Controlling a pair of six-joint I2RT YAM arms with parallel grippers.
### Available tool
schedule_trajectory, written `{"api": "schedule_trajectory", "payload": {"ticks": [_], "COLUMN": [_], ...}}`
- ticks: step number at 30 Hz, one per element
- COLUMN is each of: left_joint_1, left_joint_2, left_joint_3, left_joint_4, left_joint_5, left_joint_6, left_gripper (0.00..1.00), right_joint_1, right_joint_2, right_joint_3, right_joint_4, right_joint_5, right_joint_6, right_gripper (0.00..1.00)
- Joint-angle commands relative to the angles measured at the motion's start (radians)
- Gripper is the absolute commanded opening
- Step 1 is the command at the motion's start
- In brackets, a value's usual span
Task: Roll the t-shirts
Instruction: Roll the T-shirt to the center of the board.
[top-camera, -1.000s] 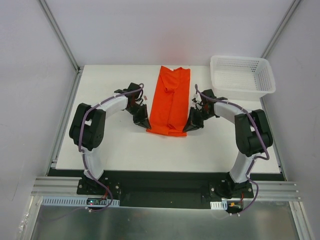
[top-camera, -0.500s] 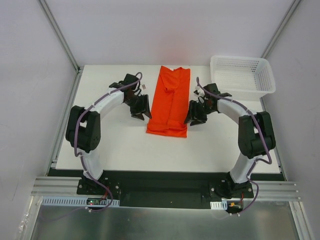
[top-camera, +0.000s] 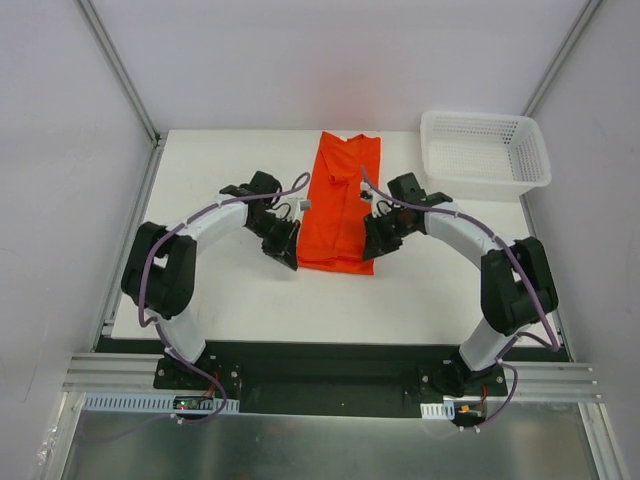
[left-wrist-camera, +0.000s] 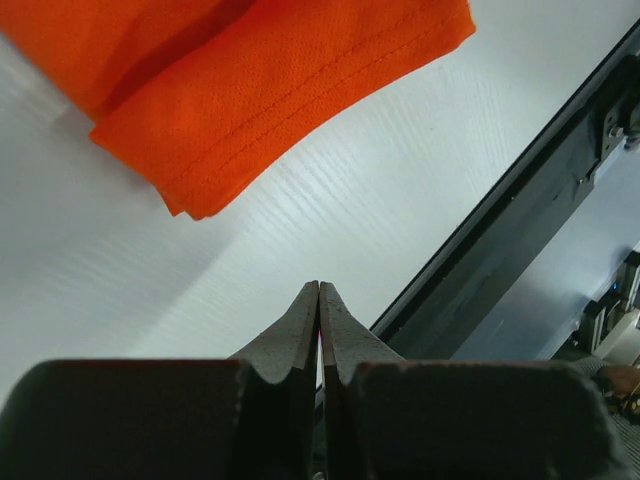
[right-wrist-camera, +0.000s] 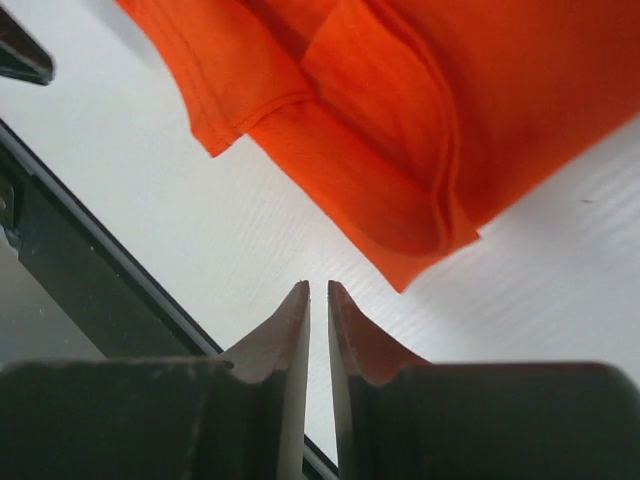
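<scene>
Your left pincer (top-camera: 287, 250) hangs low over the table (top-camera: 220, 290), its arm bowed outward and hooking back in, and its fingers are pressed flat together with nothing between them. Your right pincer (top-camera: 376, 243) mirrors that pose from the other side. Its fingers stand almost closed with only a thin slit between them, and that slit is empty. The t-shirt (top-camera: 338, 205) lies between the two pincers, folded into a long strip that runs away from them toward the far edge. Its near left corner sits just ahead of the left tips, clear of them. Its near right corner lies just beside the right tips, clear of them. A white basket (top-camera: 530, 172) stands well beyond the right pincer, out to its right at the far corner. Bare table stretches from both pincers back to the black rail (top-camera: 330, 355) at the near edge, and also outward past the left pincer.
</scene>
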Motion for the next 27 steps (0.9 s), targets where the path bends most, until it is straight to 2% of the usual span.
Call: {"api": "schedule_trajectory", "payload": {"ticks": [1,10,15,20,23,25,26,27], "left_joint_1": [-0.009,-0.003,0.04,0.064,0.066,0.058,0.048,0.038], "left_joint_2": [0.063,0.199,0.262,0.264,0.221,0.17,0.146,0.12], "left_joint_3": [0.002,0.11,0.253,0.31,0.275,0.247,0.208,0.184], "left_joint_4": [0.009,0.088,0.108,0.1,0.097,0.097,0.106,0.114], "left_joint_5": [0.019,-0.063,-0.121,-0.133,-0.117,-0.08,-0.075,-0.072], "left_joint_6": [0.116,0.052,-0.005,0.015,0.068,0.113,0.187,0.237], "left_gripper": [0.0,0.0,0.0,0.0,0.11,0.17,0.26,0.3], "right_joint_1": [0.041,0.065,0.052,0.028,0.03,0.027,0.025,0.021], "right_joint_2": [0.036,0.131,0.201,0.252,0.243,0.206,0.189,0.171], "right_joint_3": [0.012,0.003,0.113,0.242,0.264,0.251,0.242,0.216], "right_joint_4": [0.045,0.148,0.153,0.119,0.099,0.09,0.084,0.082], "right_joint_5": [-0.037,0.037,0.129,0.144,0.146,0.155,0.16,0.173], "right_joint_6": [-0.009,0.025,-0.013,-0.085,-0.102,-0.107,-0.111,-0.116], "right_gripper": [0.14,0.13,0.1,0.11,0.19,0.29,0.34,0.42]}}
